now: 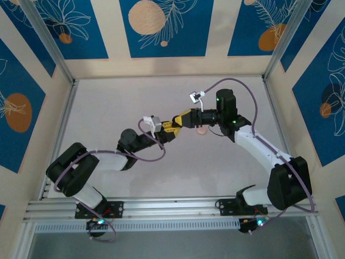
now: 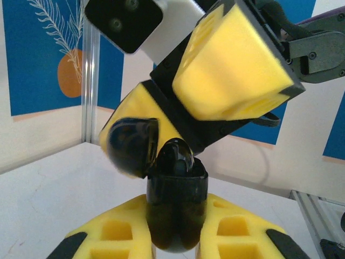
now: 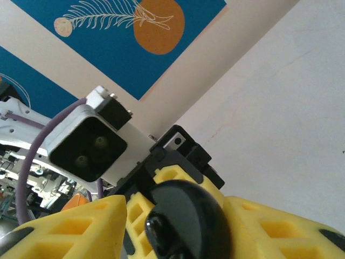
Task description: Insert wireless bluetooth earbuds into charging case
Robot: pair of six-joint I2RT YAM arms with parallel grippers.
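Arms meet wrist to wrist above the middle of the pale table (image 1: 135, 97), where the left gripper (image 2: 175, 240) is clamped tight on the lower body of the black charging case (image 2: 177, 210), holding it upright with its lid (image 2: 132, 145) swung open to one side. The right gripper (image 3: 180, 232) hangs just over the case mouth, its yellow jaws parted partway and gripping nothing that can be made out. One earbud (image 2: 175, 156) stands in the open case, its glossy head proud of the rim, seemingly not fully seated. Doing this step well likely means keeping the case steady and level, pressing the bud straight down into its well, and steering clear of the hinged lid.
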